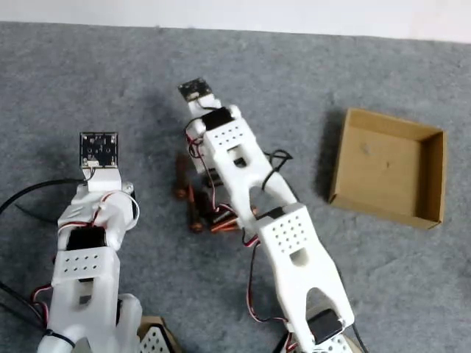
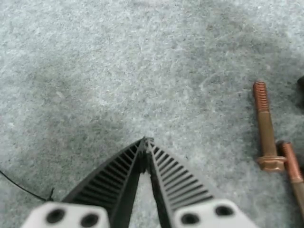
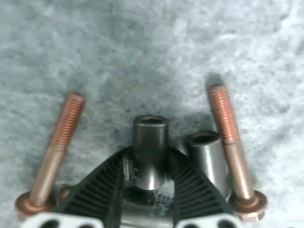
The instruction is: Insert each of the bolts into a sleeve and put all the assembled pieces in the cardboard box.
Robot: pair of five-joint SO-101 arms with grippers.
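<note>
My right gripper is closing on a dark metal sleeve that pokes out past its fingertips over the grey carpet. A second sleeve lies close beside it, touching a copper bolt. On the other side lies another copper bolt. My left gripper is shut with nothing in it, hovering over bare carpet. Two bolts lie off to its side. In the high view the right arm stretches over the cluster of bolts at the table's middle. The cardboard box sits open and empty at the right.
Grey carpet covers the table. The left arm stands at the near left, with cables trailing beside it. Open carpet lies between the bolts and the box.
</note>
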